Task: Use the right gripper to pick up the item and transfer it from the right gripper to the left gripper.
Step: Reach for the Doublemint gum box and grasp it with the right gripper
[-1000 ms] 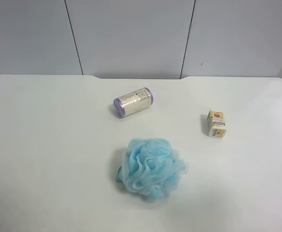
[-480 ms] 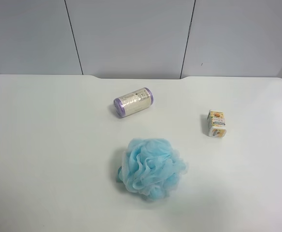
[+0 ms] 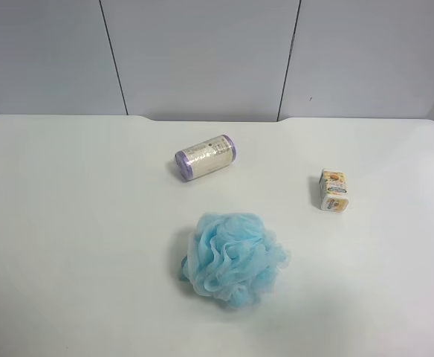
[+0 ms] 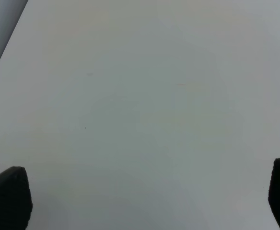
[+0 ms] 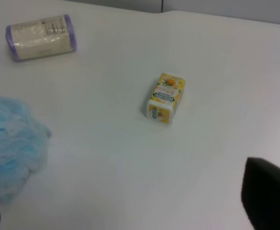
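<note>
A blue mesh sponge [image 3: 233, 258] is sitting near the front middle of the counter [image 3: 68, 223]. A cream roll [image 3: 206, 157] with purple ends is lying on its side farther back, a little left of the sponge in the high view. Both are lying well apart from the box [image 3: 334, 190], which is resting on the counter at the right of that view, between the two in depth. It is standing free, touching neither of them. In the right wrist view only white counter is showing between the pincer tips and the box, with the sponge off to one side.

The counter is looking plain, white and matte, and its far edge is meeting a grey panelled wall [image 3: 202, 52] with dark seams.

The box is lying flat, its long side running roughly near to far. It is small and white, carrying an orange fruit picture, a green patch and fine print too small to read.

The right pincer [image 5: 130, 199] is hanging above the counter with its jaws spread wide, gripping nothing — only its black tips are showing. The left pincer [image 4: 145, 194] is likewise gaping wide over plain counter, holding nothing.
</note>
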Robot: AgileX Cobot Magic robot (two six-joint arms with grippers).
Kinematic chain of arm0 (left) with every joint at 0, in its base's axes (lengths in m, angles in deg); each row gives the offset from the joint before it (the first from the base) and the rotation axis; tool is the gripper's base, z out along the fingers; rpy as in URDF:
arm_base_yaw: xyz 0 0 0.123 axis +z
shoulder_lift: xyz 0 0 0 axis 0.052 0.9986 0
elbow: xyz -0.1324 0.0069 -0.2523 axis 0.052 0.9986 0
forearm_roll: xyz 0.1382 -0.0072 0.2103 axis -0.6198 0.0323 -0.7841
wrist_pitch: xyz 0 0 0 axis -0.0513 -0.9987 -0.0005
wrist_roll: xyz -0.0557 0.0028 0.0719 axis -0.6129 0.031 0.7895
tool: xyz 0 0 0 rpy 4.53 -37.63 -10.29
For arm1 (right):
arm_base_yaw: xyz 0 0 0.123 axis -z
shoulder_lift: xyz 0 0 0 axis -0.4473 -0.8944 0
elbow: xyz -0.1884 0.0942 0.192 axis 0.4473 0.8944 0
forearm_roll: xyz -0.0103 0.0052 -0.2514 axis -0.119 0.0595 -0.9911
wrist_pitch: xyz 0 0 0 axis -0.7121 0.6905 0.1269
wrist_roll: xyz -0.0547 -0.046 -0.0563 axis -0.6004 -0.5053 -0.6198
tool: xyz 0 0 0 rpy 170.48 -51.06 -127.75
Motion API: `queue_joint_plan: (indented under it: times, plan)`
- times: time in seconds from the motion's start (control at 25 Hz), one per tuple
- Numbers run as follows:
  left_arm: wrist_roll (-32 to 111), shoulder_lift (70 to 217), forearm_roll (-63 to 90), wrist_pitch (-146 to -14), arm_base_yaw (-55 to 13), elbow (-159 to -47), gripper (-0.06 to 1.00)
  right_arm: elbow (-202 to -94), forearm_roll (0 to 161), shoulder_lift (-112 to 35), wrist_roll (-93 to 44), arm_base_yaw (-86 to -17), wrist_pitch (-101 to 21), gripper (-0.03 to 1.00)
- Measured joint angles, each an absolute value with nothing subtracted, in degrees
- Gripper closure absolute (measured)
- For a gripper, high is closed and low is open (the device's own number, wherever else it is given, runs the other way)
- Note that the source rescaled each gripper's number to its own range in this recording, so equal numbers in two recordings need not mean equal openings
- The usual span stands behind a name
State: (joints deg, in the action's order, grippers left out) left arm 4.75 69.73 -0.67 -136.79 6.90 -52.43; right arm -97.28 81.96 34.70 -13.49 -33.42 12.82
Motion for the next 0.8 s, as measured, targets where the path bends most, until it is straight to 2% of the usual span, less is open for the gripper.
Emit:
queue_joint_plan:
  times: [0.2,0.36,0.8]
  plan:
    - [4.75,69.73,-0.67,-136.79,6.90,-52.43,-0.06,-97.28,78.29,34.54,-8.10,-33.42,12.57,-0.03]
    - [4.75,69.73,-0.67,-136.79,6.90,-52.43,-0.06,-98.63,76.17,27.87,-3.16,-33.42,12.57,-0.03]
    - [4.75,69.73,-0.67,-136.79,6.90,-52.43,-0.06,-109.90,75.92,-11.19,0.51,-33.42,11.91,-0.03]
